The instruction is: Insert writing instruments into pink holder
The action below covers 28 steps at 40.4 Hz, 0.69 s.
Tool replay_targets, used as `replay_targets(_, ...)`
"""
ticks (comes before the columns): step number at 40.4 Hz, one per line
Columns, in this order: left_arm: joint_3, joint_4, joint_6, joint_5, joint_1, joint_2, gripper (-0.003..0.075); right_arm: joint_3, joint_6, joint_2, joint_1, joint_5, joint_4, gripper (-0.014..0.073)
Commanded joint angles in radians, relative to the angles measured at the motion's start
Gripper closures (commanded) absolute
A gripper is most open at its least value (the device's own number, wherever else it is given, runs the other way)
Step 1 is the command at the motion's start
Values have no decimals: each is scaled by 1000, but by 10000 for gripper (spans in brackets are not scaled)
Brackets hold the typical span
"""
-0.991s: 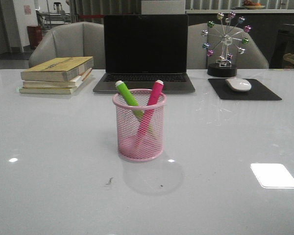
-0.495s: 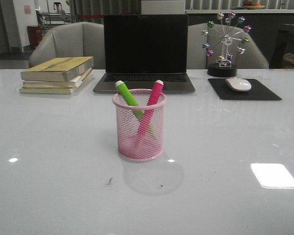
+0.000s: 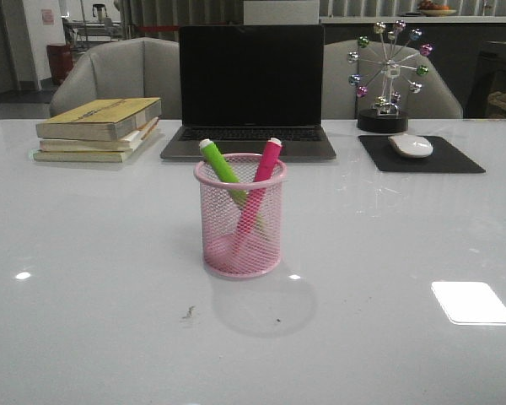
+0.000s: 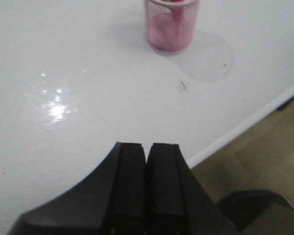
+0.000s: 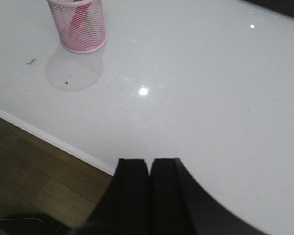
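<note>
Both grippers sit clenched and empty at the near edge of the table [image 3: 84, 321] — the left gripper [image 4: 147, 152] with fingers pressed together, the right gripper [image 5: 149, 166] likewise. The pink holder [image 3: 240, 218] stands upright ahead of them, farther in and between the two arms, neither clearly nearer. Inside it, the green marker [image 3: 222, 167] leans left and the pink marker [image 3: 264, 169] leans right, crossing within the mesh, whitish ends above the rim. By the look of it, the task is done — no marker lies loose. Beyond stand a laptop [image 3: 251, 84], stacked books [image 3: 99, 126] far left, and a mouse [image 3: 411, 145] on its pad far right. Nothing blocks the way.
</note>
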<state>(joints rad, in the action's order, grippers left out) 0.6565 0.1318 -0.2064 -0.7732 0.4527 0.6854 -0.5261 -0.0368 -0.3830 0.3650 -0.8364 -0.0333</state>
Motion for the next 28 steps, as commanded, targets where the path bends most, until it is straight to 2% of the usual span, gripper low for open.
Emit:
replay_targets(1,4,6,7,110,-86,-92,629,-26,-6,-6,-7,71,11,538)
replay_targets(9,-172,-1,7,413,-256,-340,629,-26,-6,-6,-7,71,10,538)
replay_targets(12,-245,-1,7,472,-306,-438,629,-26,-6,-6,-7,71,10,538)
replay_targets(20,-401,-1,7,538,-391,-662,629,-26,-6,-6,-7,71,10,538)
replay_targets(28,-498,-9,11,556,-404,-709,629,-26,-6,-6,-7,71,10,538)
